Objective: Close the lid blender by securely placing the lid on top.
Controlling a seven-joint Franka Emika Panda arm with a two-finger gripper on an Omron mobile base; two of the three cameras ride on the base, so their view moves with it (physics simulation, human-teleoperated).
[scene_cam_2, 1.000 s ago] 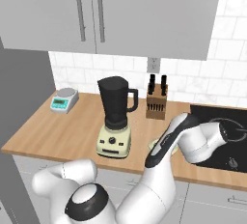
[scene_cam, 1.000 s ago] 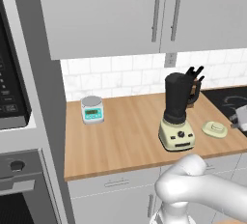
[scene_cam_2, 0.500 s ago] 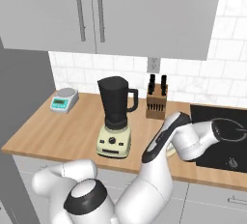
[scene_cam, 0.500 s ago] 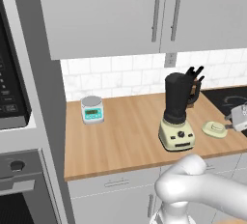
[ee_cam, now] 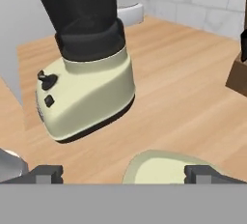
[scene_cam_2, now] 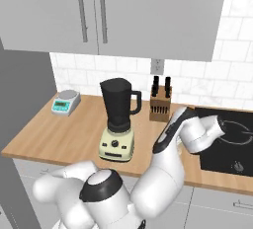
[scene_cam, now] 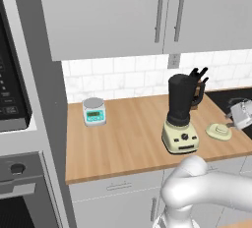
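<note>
One lid lies flat on the tabletop near its front edge, just right of the blender (jar top uncovered). Gripper hovers over the lid, fingers spread, gripping nothing.

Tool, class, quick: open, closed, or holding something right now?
Tool: open, holding nothing. Its tips stand wide apart, just above the lid on the counter, beside the blender.
</note>
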